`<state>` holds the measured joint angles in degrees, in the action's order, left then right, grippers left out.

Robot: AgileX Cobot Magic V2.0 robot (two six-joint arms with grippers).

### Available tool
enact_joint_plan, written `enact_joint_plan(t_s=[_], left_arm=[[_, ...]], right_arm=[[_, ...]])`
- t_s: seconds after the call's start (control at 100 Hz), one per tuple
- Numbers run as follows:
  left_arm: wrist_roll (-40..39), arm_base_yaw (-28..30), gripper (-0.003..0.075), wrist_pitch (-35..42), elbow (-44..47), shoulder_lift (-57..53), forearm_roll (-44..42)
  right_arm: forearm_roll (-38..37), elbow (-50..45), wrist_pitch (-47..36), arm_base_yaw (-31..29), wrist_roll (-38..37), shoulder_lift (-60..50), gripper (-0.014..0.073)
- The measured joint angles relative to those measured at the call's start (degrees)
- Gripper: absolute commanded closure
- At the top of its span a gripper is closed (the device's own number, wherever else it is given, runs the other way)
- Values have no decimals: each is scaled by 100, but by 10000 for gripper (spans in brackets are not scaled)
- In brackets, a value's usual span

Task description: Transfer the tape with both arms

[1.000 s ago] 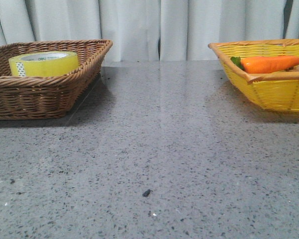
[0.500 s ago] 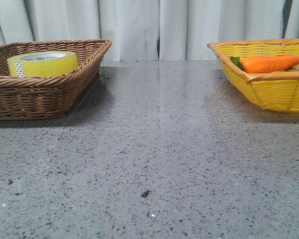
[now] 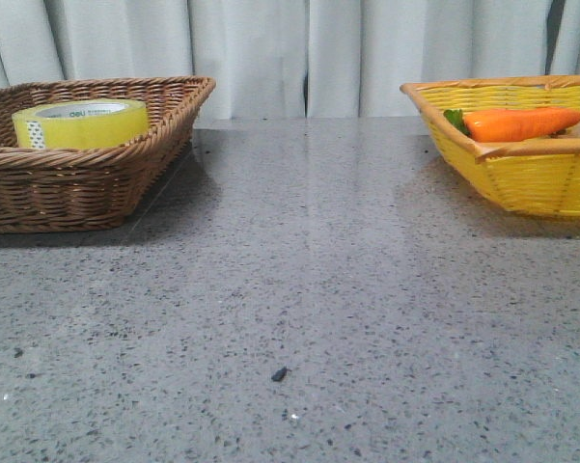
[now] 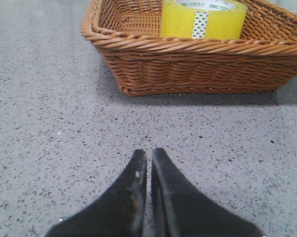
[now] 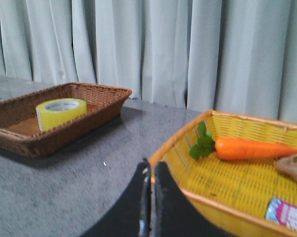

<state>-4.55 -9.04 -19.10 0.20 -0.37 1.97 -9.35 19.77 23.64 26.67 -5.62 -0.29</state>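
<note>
The yellow tape roll (image 3: 80, 123) stands flat in the brown wicker basket (image 3: 68, 188) at the far left of the table. It also shows in the left wrist view (image 4: 203, 19) and the right wrist view (image 5: 61, 112). My left gripper (image 4: 149, 153) is shut and empty, over bare table short of the brown basket (image 4: 188, 74). My right gripper (image 5: 151, 165) is shut and empty, at the near rim of the yellow basket (image 5: 247, 187). No gripper shows in the front view.
The yellow basket (image 3: 521, 178) at the far right holds an orange carrot toy (image 3: 521, 123), also in the right wrist view (image 5: 254, 148), and a small packet (image 5: 286, 215). A grey speckled table (image 3: 299, 289) lies between the baskets. White curtains hang behind.
The front view has drifted slightly: both baskets and the tape sit a few pixels further left. Nothing on the table has moved.
</note>
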Motion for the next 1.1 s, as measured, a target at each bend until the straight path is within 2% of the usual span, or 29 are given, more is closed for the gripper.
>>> enact_joint_plan(t_s=[0.19, 0.43, 0.57, 0.73, 1.1], left_arm=[[0, 0, 741, 0, 0, 0, 0], [0, 0, 741, -11, 0, 0, 0], [0, 0, 741, -11, 0, 0, 0], [0, 0, 741, -11, 0, 0, 0], [0, 0, 741, -11, 0, 0, 0]], right_arm=[[-68, -743, 309, -763, 0, -42, 660], [-77, -1971, -770, -1953, 0, -42, 660], [-77, -2034, -660, -2369, 0, -42, 660], [-77, -2034, -449, -2555, 0, -42, 660], [-77, -2034, -449, -2566, 0, -42, 660]])
